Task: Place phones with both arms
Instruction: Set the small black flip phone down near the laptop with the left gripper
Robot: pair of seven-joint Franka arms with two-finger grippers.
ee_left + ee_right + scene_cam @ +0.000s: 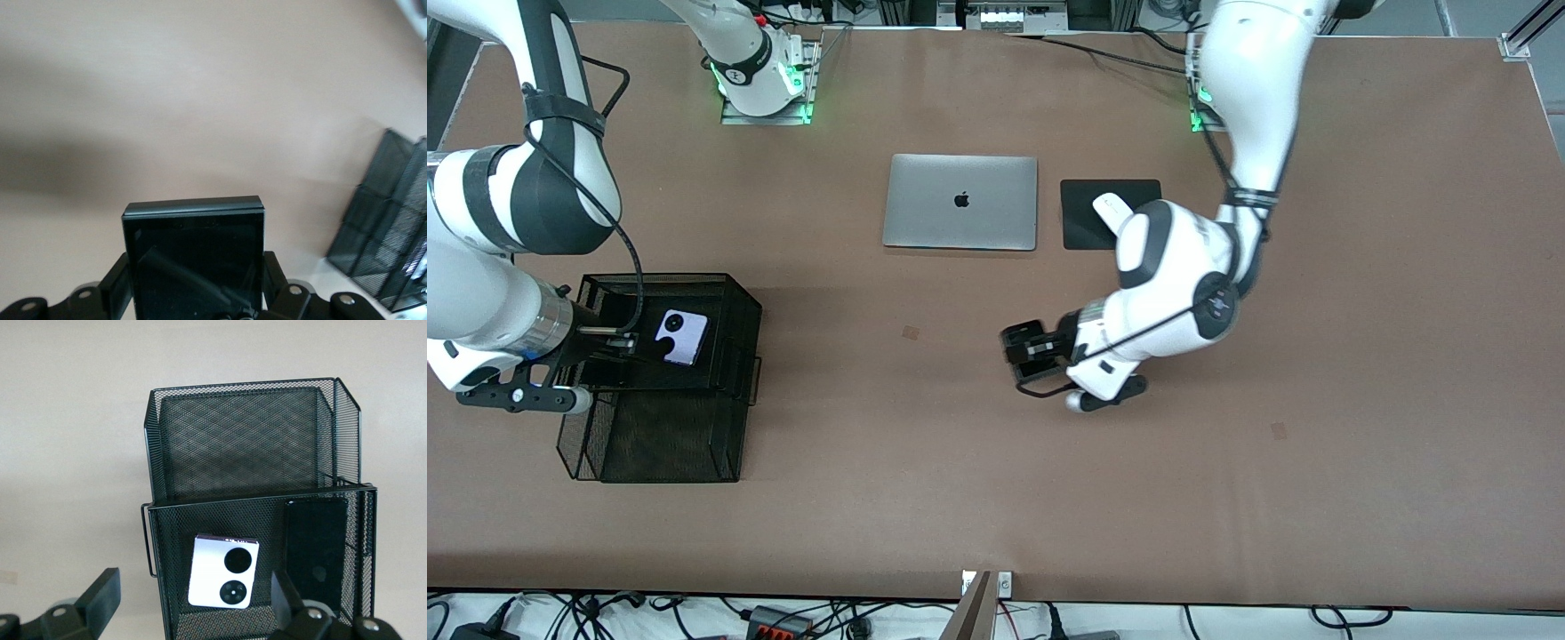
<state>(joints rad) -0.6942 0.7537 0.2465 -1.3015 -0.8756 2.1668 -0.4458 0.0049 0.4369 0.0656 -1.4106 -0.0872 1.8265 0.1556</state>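
Progress looks two-thirds: the lavender phone (223,571) and long black phone (315,553) lie in the mesh tray (740,307) near the desk's right-arm end. Left pincer (1021,354) pinches the small black phone (193,257) above mid-desk; right pincer (193,603) hangs spread over the tray.
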